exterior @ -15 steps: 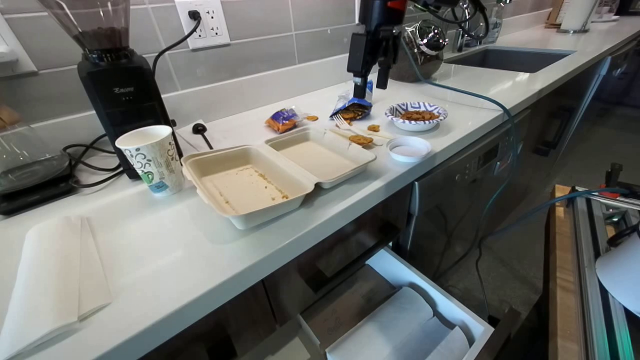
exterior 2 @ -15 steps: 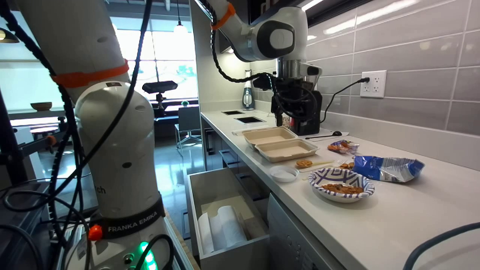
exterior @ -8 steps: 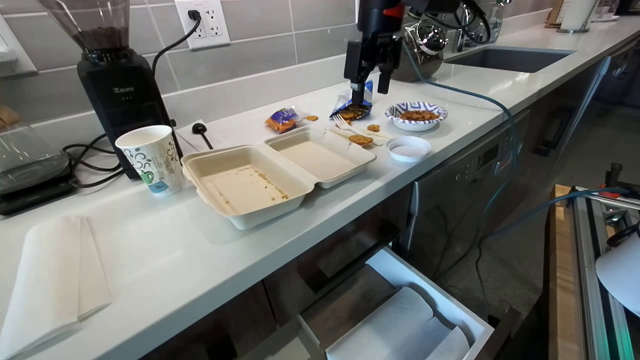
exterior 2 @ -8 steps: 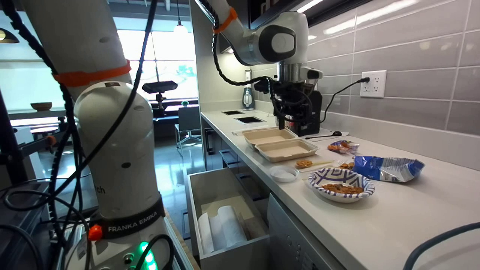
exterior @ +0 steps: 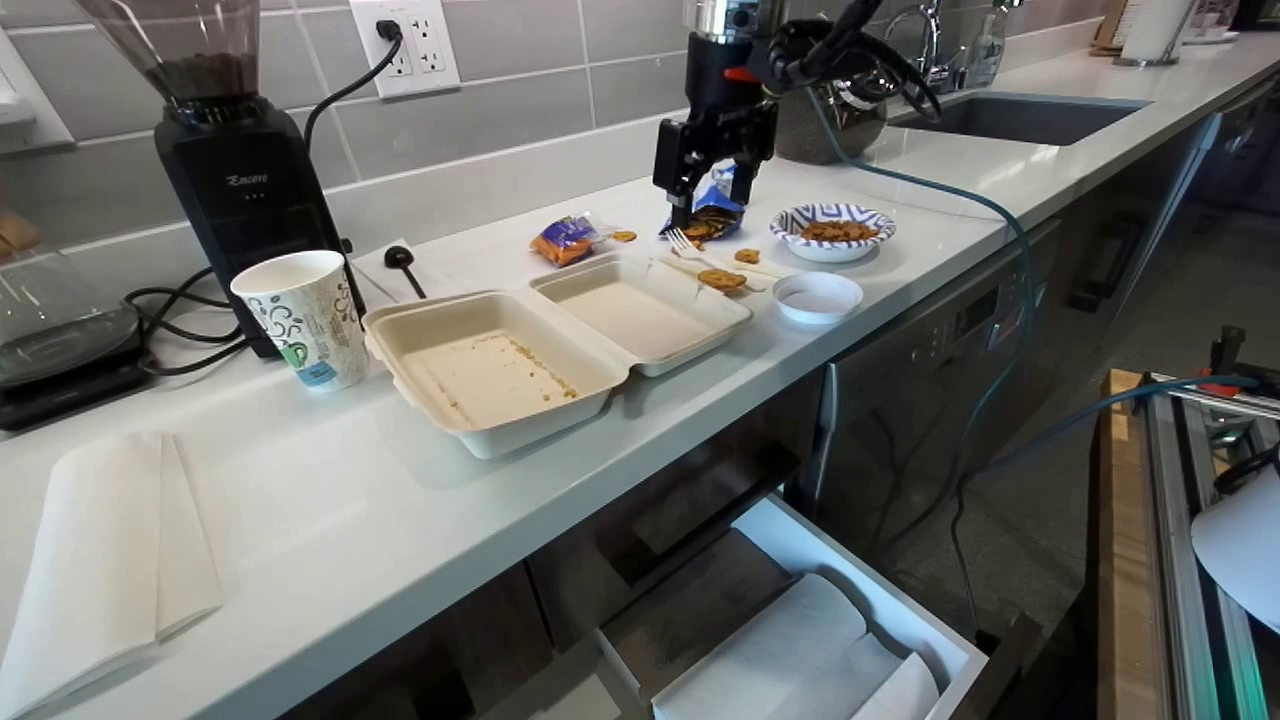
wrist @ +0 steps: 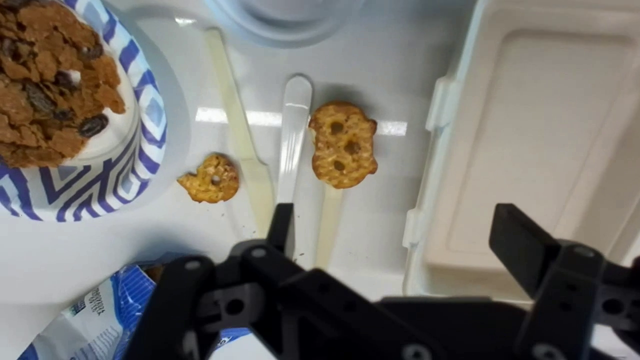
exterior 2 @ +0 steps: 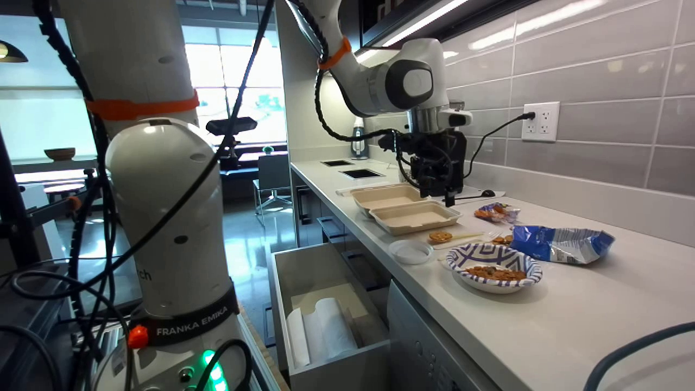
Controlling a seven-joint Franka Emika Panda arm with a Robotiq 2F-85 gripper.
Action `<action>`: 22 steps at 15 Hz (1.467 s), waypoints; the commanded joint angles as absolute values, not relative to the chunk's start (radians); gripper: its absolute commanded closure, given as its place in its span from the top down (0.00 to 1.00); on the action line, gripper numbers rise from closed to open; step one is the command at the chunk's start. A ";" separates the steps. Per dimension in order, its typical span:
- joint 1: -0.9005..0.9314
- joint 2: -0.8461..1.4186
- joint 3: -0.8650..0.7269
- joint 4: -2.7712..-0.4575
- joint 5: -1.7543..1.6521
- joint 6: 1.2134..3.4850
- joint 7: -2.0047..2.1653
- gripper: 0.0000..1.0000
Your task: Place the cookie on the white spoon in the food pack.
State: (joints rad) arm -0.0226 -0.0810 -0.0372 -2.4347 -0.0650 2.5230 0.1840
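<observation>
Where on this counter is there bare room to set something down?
Bare patches: between the folded white paper, paper cup and food pack; also between the patterned bowl, blue bag and cable. Crowded: around the cookie, with utensils, the shallow dish and a smaller biscuit close by.

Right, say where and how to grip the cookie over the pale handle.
From above, take the cookie by its long edges: it lies nearly flat and is narrower across the pale handle than along it, and the open tool would likely close that way. Mind the translucent handle close beside one edge.
</observation>
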 commanded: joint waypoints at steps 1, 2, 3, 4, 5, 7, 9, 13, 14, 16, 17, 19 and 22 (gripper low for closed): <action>-0.041 -0.017 -0.031 -2.395 -0.118 2.547 0.235 1.00; -0.042 -0.005 -0.035 -2.385 -0.112 2.542 0.228 1.00; -0.043 0.009 -0.037 -2.376 -0.111 2.538 0.230 1.00; -0.042 0.021 -0.038 -2.367 -0.102 2.536 0.224 1.00; -0.042 0.036 -0.039 -2.358 -0.100 2.534 0.225 1.00; -0.041 0.060 -0.042 -2.341 -0.100 2.534 0.228 1.00; -0.040 0.082 -0.046 -2.325 -0.100 2.536 0.234 1.00; -0.037 0.122 -0.058 -2.294 -0.108 2.536 0.252 1.00; -0.037 0.131 -0.061 -2.288 -0.103 2.537 0.252 1.00; -0.036 0.143 -0.068 -2.277 -0.104 2.539 0.259 0.92; -0.035 0.148 -0.070 -2.273 -0.104 2.538 0.262 0.91; -0.034 0.158 -0.073 -2.264 -0.100 2.537 0.264 0.82; -0.033 0.172 -0.076 -2.256 -0.095 2.536 0.264 0.80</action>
